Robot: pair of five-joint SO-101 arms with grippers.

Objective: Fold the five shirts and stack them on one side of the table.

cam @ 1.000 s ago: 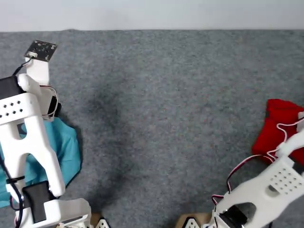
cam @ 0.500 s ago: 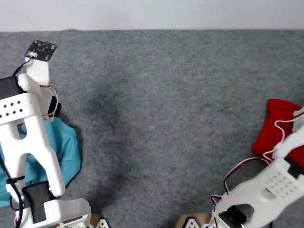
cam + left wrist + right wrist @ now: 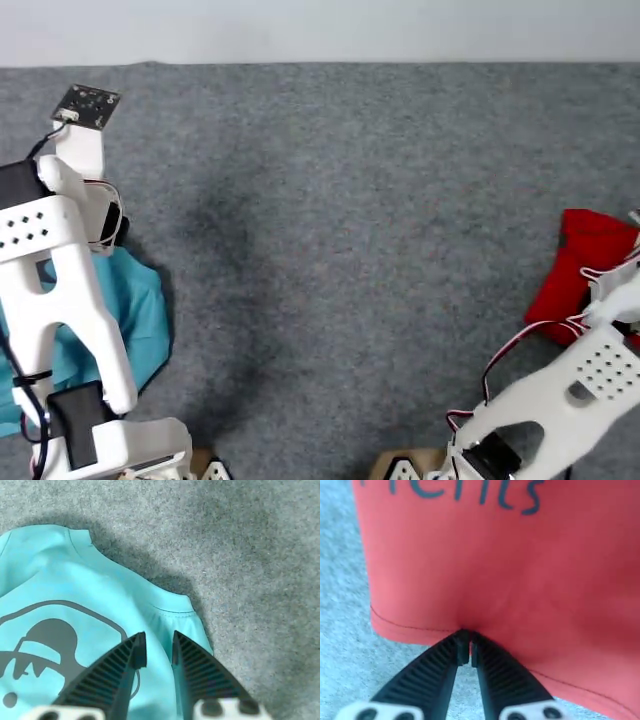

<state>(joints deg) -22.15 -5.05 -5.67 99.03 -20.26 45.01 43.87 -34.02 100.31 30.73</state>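
Note:
A teal shirt [image 3: 130, 320] with a dark printed figure lies at the table's left edge, partly under the left arm [image 3: 60, 300]. In the left wrist view the left gripper [image 3: 154, 652] hovers over the teal shirt [image 3: 75, 610] with a narrow gap between its fingers and nothing in it. A red shirt [image 3: 580, 270] with dark lettering lies bunched at the right edge. The right gripper [image 3: 465, 647] is shut on the hem of the red shirt [image 3: 495, 560], pinching a fold of cloth. The right arm [image 3: 570, 390] rises from the front right.
Grey carpet-like tabletop [image 3: 350, 200] spreads wide between the two shirts. A pale wall strip [image 3: 320, 30] runs along the far edge. A small circuit board [image 3: 88, 104] sits on the left arm's far end.
The right arm has shifted slightly, and the red shirt's near edge has been tugged a little. The left arm and teal shirt have stayed still.

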